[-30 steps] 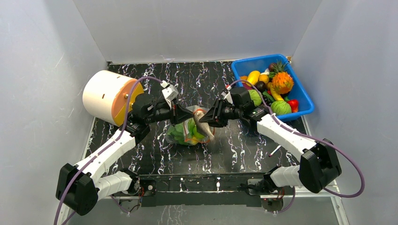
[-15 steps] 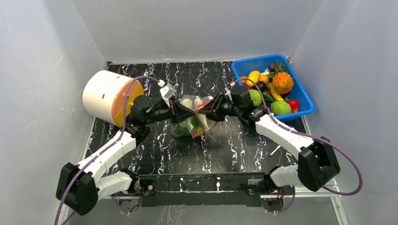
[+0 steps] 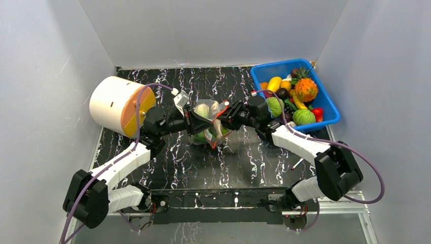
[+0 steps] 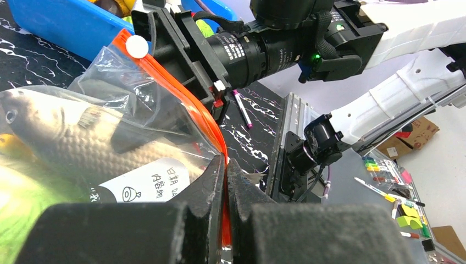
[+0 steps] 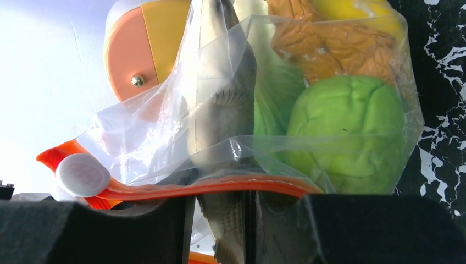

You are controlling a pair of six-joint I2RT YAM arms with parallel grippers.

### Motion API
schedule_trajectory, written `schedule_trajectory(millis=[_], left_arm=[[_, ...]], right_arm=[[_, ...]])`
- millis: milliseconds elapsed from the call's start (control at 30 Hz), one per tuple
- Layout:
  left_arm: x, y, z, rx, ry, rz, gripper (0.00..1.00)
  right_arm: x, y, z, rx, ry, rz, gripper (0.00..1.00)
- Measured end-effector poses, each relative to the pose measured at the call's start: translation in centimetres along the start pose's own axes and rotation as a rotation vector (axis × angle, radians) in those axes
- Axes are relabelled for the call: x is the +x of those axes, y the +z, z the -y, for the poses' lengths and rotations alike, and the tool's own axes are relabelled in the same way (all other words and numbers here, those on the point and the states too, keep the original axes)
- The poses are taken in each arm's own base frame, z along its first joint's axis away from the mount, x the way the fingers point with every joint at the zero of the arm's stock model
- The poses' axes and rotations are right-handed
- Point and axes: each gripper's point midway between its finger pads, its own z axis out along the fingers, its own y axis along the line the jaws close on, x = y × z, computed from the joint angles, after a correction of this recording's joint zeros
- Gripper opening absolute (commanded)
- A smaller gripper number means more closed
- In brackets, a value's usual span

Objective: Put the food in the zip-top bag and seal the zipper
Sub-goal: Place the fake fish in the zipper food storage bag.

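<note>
As both arms have drawn closer over the last second, the bag (image 3: pixel 206 134) has shifted up-frame to centre, slung between left gripper (image 3: pixel 195 122) and right gripper (image 3: pixel 223 118).

Left wrist: left jaws are pinched together on the zipper (image 4: pixel 178 93), lower centre.

Right wrist: right jaws are part-closed on the bag mouth with the fish (image 5: pixel 222 110) tail between them, so sealing looks blocked.

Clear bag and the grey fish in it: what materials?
Clear crinkly zip-top bag: thin glossy plastic film, judging by its creases and glare. Grey scaly fish: probably moulded plastic or rubber with a matte painted finish and raised scales; which of the two is unclear.
</note>
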Motion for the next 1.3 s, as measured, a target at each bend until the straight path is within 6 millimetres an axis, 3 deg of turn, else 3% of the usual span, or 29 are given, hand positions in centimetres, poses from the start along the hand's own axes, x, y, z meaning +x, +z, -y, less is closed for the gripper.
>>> schedule_trajectory(millis=[800,933,1167,1300], left_arm=[[-0.7,0.0,0.5,0.020,-0.055,0.057,0.00],[-1.4,0.1,1.0,0.037,-0.077,0.086,0.00],[-1.3,0.2,0.7,0.026,-0.106,0.094,0.00],[-1.0,0.2,0.3,0.010,-0.099,0.087,0.00]], right_arm=[[-3.0,0.7,-1.0,-0.070,0.117,0.178,0.12],[-3.2,0.8,-0.8,-0.062,0.078,0.194,0.20],[-3.1,0.9,0.5,0.007,-0.027,0.222,0.47],[-3.6,0.2,0.1,0.047,-0.131,0.239,0.54]])
